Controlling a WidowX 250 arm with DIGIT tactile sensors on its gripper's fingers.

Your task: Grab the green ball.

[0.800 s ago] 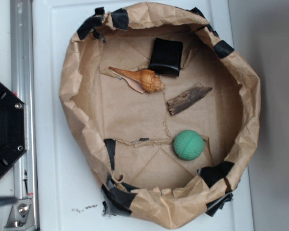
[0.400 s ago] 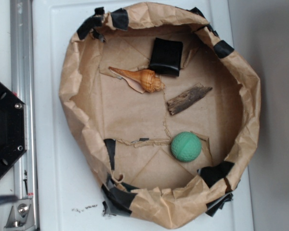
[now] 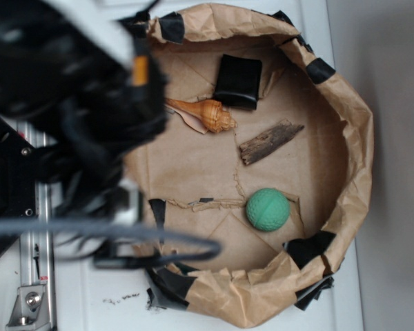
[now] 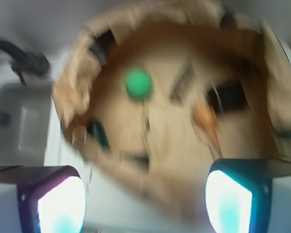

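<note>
The white tabletop [image 3: 76, 276] carried a crumpled brown paper basin [image 3: 355, 138] patched with black tape, and the dark bulk of the robot arm [image 3: 69, 89], blurred with motion, loomed over the basin's left rim and hid that part of it. In the wrist view the hand [image 4: 145, 194] stood with its two fingertips wide apart and nothing between them, high above the basin and well away from everything in it. The biggest risk seemed to be the paper wall itself: it stood tall and loose, so a descent too near the rim could have snagged it and dragged the whole basin, shifting everything inside. A black pouch [image 3: 238, 81] lay near the far wall, an orange seashell [image 3: 205, 114] beside it, and a splinter of wood [image 3: 270, 142] towards the middle, all apart from the target and unlikely to interfere. The green ball [image 3: 268, 209] sat on the basin floor towards the lower right, near a taped stretch of wall and beside a raised paper crease. Being round, it had no long axis and pointed no way, so any approach angle suited it; but it would probably have rolled if one fingertip touched before the other, and the uneven floor could have sent it against the wall, where the fingers would have had less room.
</note>
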